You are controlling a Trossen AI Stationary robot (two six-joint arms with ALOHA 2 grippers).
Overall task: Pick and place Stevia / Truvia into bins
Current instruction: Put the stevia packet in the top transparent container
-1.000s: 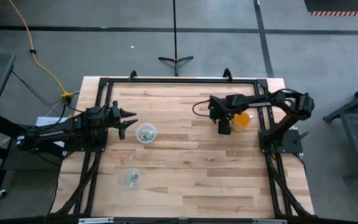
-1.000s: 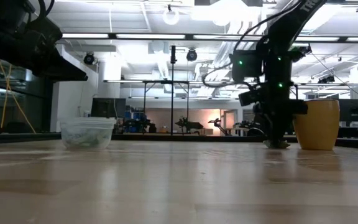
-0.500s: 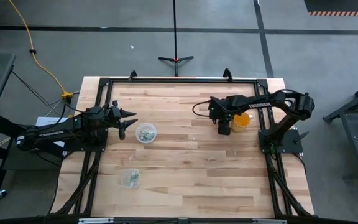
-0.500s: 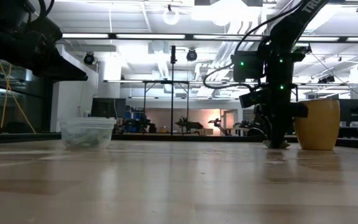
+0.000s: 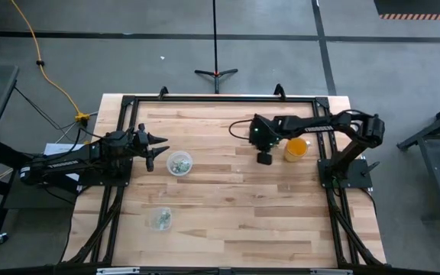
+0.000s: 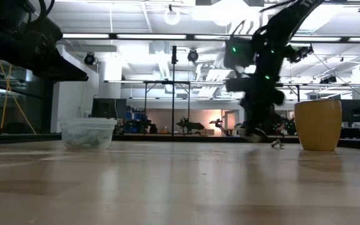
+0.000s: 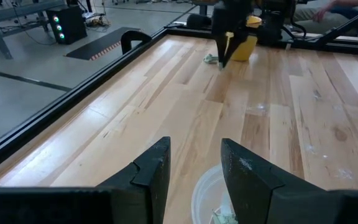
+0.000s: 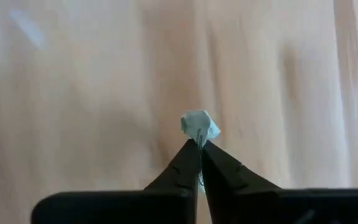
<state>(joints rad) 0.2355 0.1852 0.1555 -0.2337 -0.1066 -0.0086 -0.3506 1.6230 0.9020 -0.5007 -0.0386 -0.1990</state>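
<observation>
My right gripper (image 5: 264, 159) is shut on a small pale green-and-white Stevia packet (image 8: 199, 126), left of a yellow cup (image 5: 296, 147). Another packet (image 6: 277, 144) lies flat on the wood by that cup. A clear plastic bin (image 5: 179, 163) with packets inside stands at mid-left. My left gripper (image 5: 156, 153) hovers open just left of it, and the bin's rim (image 7: 205, 186) shows below its fingers. A second clear bin (image 5: 161, 219) stands toward the near left. My right gripper pinches the crumpled packet by its lower edge (image 8: 199, 139) between the very ends of its two fingers. Most of the packet sticks out past the tips. The fingers point down at the table from above.
The yellow cup (image 6: 318, 125) stands close to the right of my right gripper. A black frame rail (image 5: 220, 97) runs around the wooden table. Bare wood lies between the two arms.
My right gripper has shut on a packet beside the yellow cup and has gone toward the table's left edge with it, away from the cup. One packet stays on the wood where the gripper was.
</observation>
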